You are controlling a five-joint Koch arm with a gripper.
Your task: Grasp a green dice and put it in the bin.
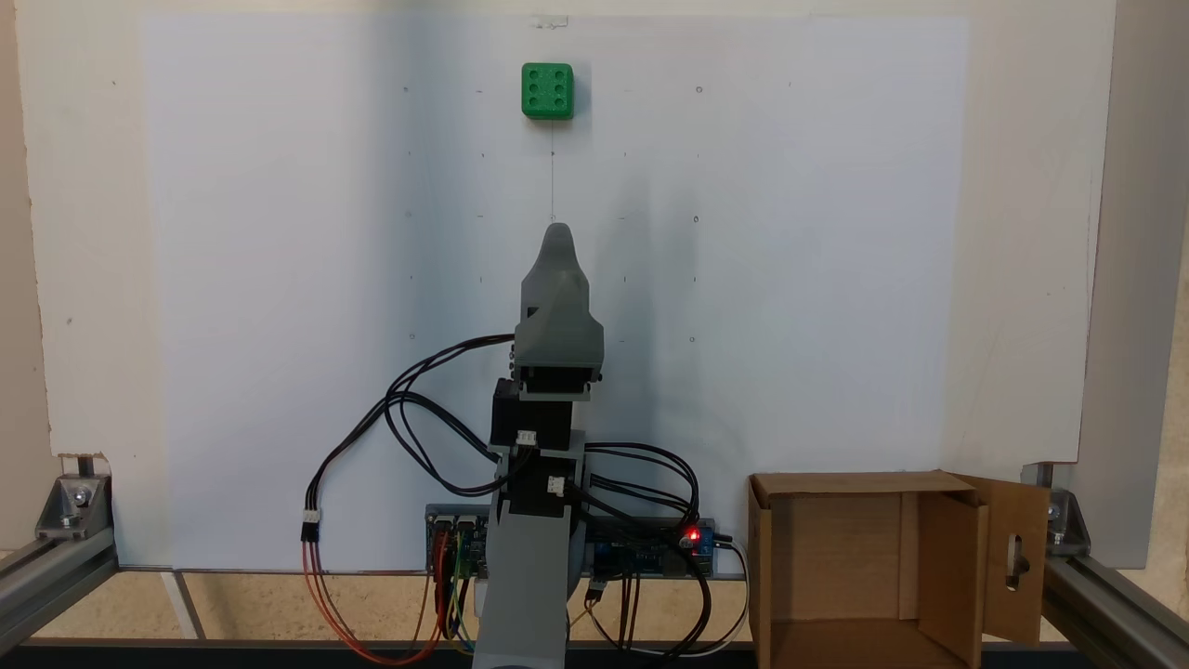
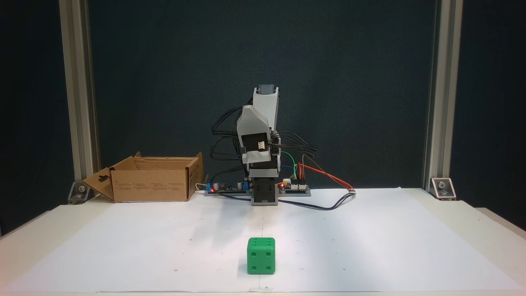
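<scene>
I see the green dice (image 1: 547, 90) sitting on the white paper sheet (image 1: 279, 279) that covers the tabletop (image 2: 472, 230), at the far end of the sheet from the arm's base. Its six-pip face is up in a fixed view from above; in a fixed view from the front (image 2: 261, 255) a four-pip face looks at me. The end effector (image 1: 555, 243) is folded in over the arm, well apart from the dice and holding nothing. Its jaws lie one behind the other, so I cannot tell how far apart they stand. The cardboard bin (image 1: 868, 567) sits beside the arm's base, its flaps open, one flap (image 1: 1017, 557) showing a slot cut-out. Black, red and yellow wires (image 1: 409, 437) loop around the circuit boards (image 2: 294, 187) at the base.
</scene>
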